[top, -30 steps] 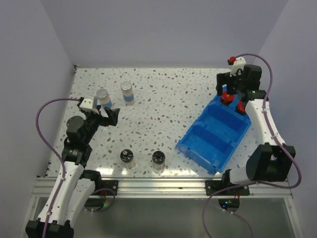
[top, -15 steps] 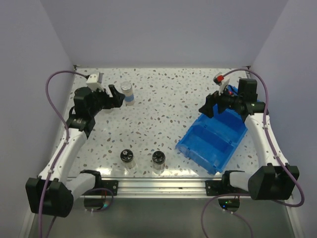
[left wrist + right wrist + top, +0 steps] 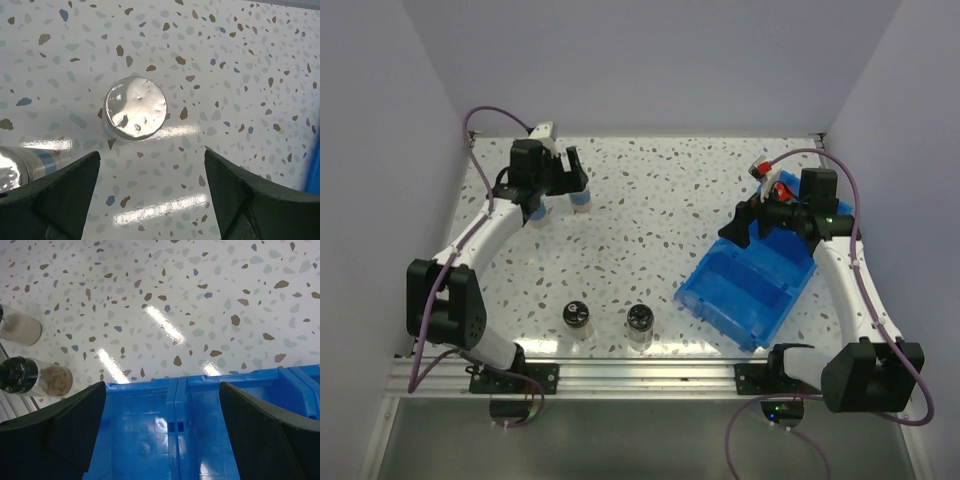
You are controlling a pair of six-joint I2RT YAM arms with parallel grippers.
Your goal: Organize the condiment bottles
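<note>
Two silver-capped jars with blue labels stand at the back left; one [image 3: 580, 198] [image 3: 135, 109] is just ahead of my open, empty left gripper [image 3: 565, 180] [image 3: 151, 152], the other [image 3: 533, 208] [image 3: 15, 169] is beside its left finger. Two jars with black shaker lids [image 3: 577, 316] [image 3: 640, 318] stand near the front edge and also show in the right wrist view [image 3: 30, 377] [image 3: 20, 329]. A bit of red cap [image 3: 783, 187] shows behind my right arm in the bin's far end. My right gripper [image 3: 745, 222] [image 3: 162, 385] is open and empty above the bin's far-left rim.
The big blue divided bin [image 3: 720, 308] [image 3: 150, 440] lies slanted on the right of the speckled table. The walls close in at the back and both sides. A metal rail runs along the front edge.
My left arm has swung from the near left to the back, up to the silver-capped jars. My right gripper has left the red-capped jars and moved left over the bin's rim.
</note>
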